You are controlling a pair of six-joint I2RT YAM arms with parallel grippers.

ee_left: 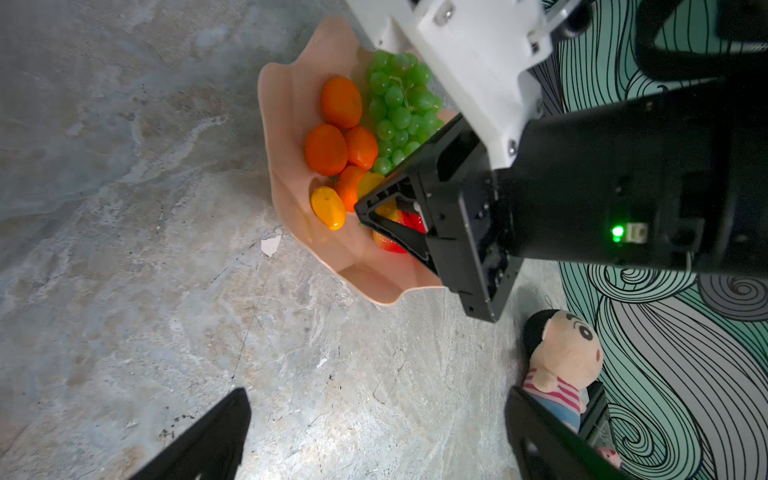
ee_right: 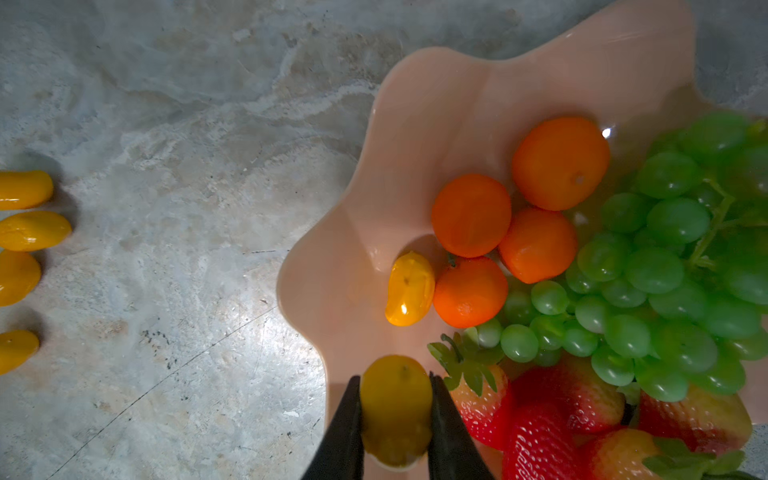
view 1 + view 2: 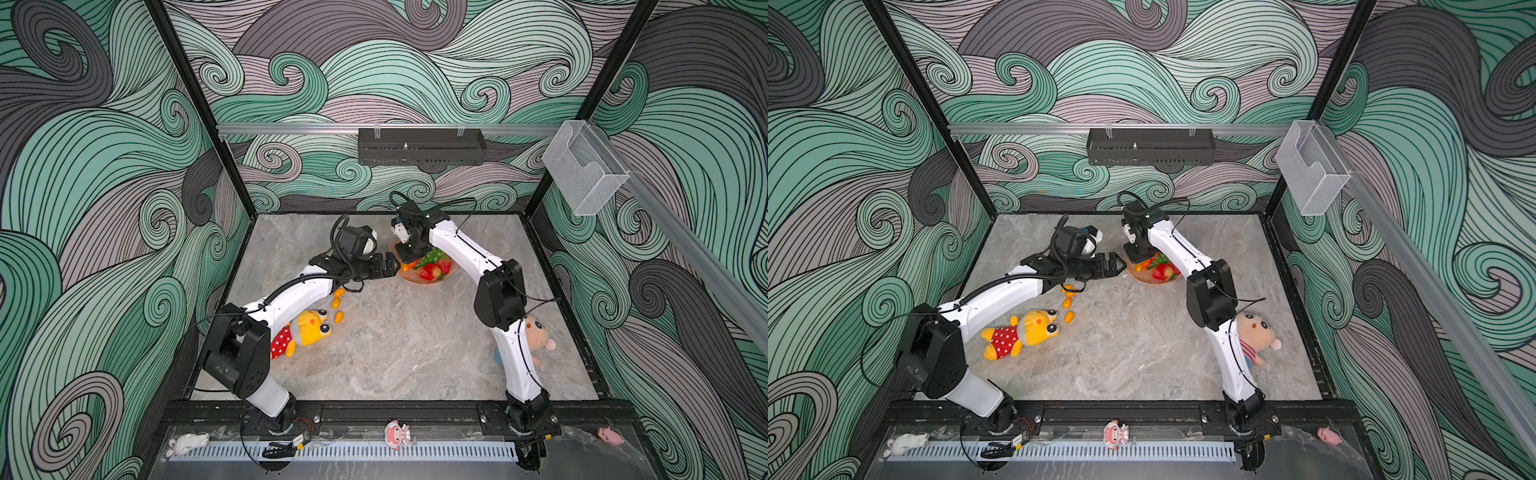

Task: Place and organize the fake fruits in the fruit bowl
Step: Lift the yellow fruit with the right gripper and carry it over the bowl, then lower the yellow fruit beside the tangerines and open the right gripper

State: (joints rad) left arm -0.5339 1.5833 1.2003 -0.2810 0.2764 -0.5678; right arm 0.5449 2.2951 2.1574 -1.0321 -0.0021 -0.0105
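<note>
Right wrist view shows the right tool (image 2: 395, 380) with its two black jaws closed across the short waist of a yellow kumquat (image 2: 395, 415), just inside the wavy rim of the fruit bowl (image 2: 457, 95). Whether the fruit already rests on the bowl's floor or hangs a little above it, I cannot tell from here.

It looks like a light, hard, glossy plastic piece, so it is probably slippery. The grip across the narrow middle seems the safest one, since a hold nearer either rounded end would likely squirt it out. Once let go, it may roll on the smooth slope.

Close by in the bowl lie a second kumquat (image 2: 409, 289) touching the tangerines (image 2: 471, 216), then the grape bunch (image 2: 665, 270) and the strawberries (image 2: 540, 436).

Out on the bench (image 2: 166, 166), well apart from the bowl, four more kumquats (image 2: 33, 230) wait in a loose row.

In a top view the left tool (image 3: 388, 266) stands open and empty just beside the bowl.
</note>
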